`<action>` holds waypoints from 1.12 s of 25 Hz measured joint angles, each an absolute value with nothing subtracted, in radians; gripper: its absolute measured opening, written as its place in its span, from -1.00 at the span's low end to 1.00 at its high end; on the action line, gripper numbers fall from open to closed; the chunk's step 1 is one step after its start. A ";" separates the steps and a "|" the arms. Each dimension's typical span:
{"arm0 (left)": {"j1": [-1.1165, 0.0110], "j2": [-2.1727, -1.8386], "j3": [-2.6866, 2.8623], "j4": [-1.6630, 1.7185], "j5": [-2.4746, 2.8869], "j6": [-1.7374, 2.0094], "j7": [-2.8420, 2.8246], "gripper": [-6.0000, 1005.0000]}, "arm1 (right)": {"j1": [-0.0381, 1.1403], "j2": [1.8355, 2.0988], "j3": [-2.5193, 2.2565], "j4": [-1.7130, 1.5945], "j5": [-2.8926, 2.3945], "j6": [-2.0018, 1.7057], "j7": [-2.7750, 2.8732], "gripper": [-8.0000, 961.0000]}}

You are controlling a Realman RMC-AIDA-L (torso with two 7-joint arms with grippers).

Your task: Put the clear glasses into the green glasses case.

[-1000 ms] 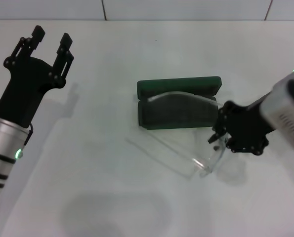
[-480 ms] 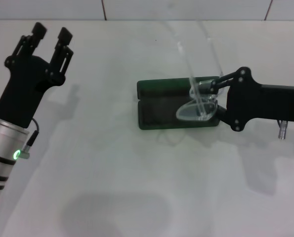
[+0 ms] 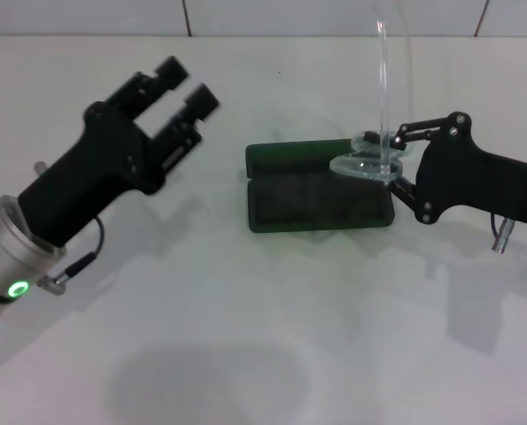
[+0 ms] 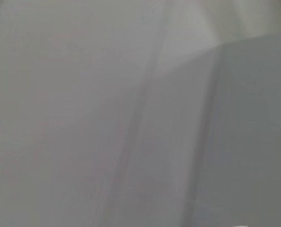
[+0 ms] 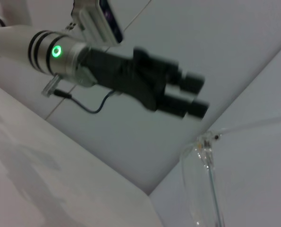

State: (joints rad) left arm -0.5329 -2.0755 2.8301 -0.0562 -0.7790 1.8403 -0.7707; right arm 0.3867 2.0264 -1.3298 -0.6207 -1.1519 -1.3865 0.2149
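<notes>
Since the earlier frame, the left gripper (image 3: 185,87) has swung toward the green glasses case (image 3: 320,197), jaws released. The right gripper (image 3: 394,161), clenched on the clear glasses (image 3: 369,164), holds them above the open case's right end. Risk: upright arms catch the rim, tipping the glasses onto the tabletop (image 3: 245,354).

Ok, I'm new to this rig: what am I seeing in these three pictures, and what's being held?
The head view looks down on a white table from the robot's head. The two black claws are its grippers. The right gripper is shut on the clear glasses, above the right end of the open green case. The left gripper hangs to the case's left, holding nothing. The left wrist view shows only grey blur. The right wrist view shows the glasses close up and the left gripper farther off.
</notes>
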 joint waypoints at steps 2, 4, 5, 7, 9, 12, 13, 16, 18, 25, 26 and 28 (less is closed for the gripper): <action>-0.557 -2.069 2.830 -0.058 -0.713 1.878 -0.772 0.10 | 0.391 2.025 -1.342 -0.613 -1.153 -1.384 0.235 -0.72; -0.595 -2.064 2.830 -0.058 -0.637 1.900 -0.767 0.09 | 0.397 2.023 -1.356 -0.612 -1.158 -1.380 0.278 -0.72; -0.611 -2.063 2.830 -0.058 -0.606 1.904 -0.763 0.09 | 0.399 2.022 -1.359 -0.612 -1.159 -1.380 0.292 -0.72; -0.647 -2.069 2.830 -0.058 -0.562 1.906 -0.746 0.09 | 0.409 2.019 -1.365 -0.609 -1.168 -1.380 0.342 -0.72; -0.679 -2.079 2.830 -0.061 -0.543 1.903 -0.726 0.09 | 0.416 2.018 -1.365 -0.612 -1.195 -1.383 0.384 -0.72; -0.716 -2.085 2.830 -0.073 -0.532 1.881 -0.701 0.09 | 0.430 2.018 -1.366 -0.622 -1.240 -1.384 0.444 -0.72; -0.726 -2.085 2.830 -0.076 -0.531 1.874 -0.695 0.09 | 0.434 2.018 -1.365 -0.623 -1.252 -1.387 0.462 -0.72; -0.759 -2.086 2.832 -0.079 -0.528 1.852 -0.682 0.09 | 0.438 2.018 -1.366 -0.623 -1.265 -1.404 0.479 -0.72; -0.781 -2.085 2.837 -0.081 -0.522 1.842 -0.683 0.09 | 0.435 2.017 -1.372 -0.625 -1.276 -1.413 0.480 -0.72; -0.838 -2.087 2.843 -0.104 -0.448 1.794 -0.699 0.09 | 0.438 2.017 -1.376 -0.628 -1.293 -1.415 0.474 -0.72; -0.842 -2.087 2.844 -0.105 -0.443 1.778 -0.711 0.09 | 0.438 2.017 -1.376 -0.628 -1.293 -1.416 0.471 -0.72; -0.851 -2.086 2.844 -0.106 -0.437 1.752 -0.736 0.09 | 0.438 2.017 -1.376 -0.630 -1.293 -1.417 0.459 -0.72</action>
State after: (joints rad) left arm -0.8514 -2.0862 2.8437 -0.1062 -0.4366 1.7520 -0.7364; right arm 0.4376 2.0171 -1.3758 -0.6304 -1.2927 -1.4165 0.4588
